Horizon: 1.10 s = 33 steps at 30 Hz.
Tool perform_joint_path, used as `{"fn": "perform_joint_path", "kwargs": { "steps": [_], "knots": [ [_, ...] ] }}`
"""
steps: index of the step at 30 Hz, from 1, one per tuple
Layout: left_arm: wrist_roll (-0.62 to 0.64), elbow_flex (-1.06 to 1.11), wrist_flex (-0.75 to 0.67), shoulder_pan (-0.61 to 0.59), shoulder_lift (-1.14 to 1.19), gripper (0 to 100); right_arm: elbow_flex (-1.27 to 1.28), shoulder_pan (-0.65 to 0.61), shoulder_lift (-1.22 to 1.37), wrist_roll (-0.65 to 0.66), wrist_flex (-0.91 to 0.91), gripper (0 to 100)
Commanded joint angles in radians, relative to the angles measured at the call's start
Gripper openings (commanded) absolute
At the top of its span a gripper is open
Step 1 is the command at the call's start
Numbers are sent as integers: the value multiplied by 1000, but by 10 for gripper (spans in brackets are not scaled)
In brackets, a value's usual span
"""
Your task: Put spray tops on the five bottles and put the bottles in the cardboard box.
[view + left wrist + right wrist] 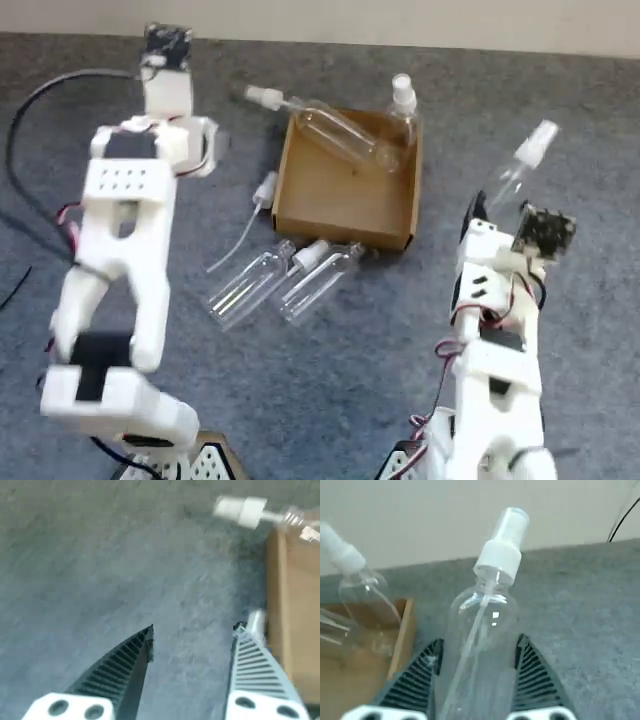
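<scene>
Right gripper (478, 643) clamps a capped bottle (487, 600); left gripper (195, 629) gapes wide over grey carpet (100, 555), pale wall (420, 15) along the frame's top.

Table covering and backdrop of the work area.
The table (330, 400) is covered, as far as it can be seen, in a grey-blue, felt-like fabric with a fine mottled texture. Along its far edge rises a plain, pale cream wall (420, 18), which meets the fabric in a straight line. The lighting is soft and even, casting only faint, diffuse shadows on the covering.
</scene>
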Motion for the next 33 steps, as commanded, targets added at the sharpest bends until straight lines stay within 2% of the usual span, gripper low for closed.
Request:
{"fn": "perform_joint_path", "kwargs": {
  "steps": [1,5,8,15,19,23,26,31,33],
  "knots": [
    [103,-249,-21,82,160,231,-162,13,246,110,-25,4],
    [207,-415,-20,122,305,231,-255,-8,496,247,-25,4],
    [229,-484,-18,125,377,231,-311,-19,622,305,-25,4],
    [216,-530,84,81,395,231,-346,-18,677,358,-24,8],
    [133,-550,130,33,395,231,-341,-4,638,353,-24,101],
    [127,-591,198,-13,395,231,-332,-1,564,358,-24,226],
    [123,-633,262,-41,395,231,-283,22,458,354,-24,235],
    [38,-722,419,-88,395,231,-143,77,191,353,-22,235],
    [35,-763,465,-116,395,231,-99,96,87,353,51,235]
  ]
}}
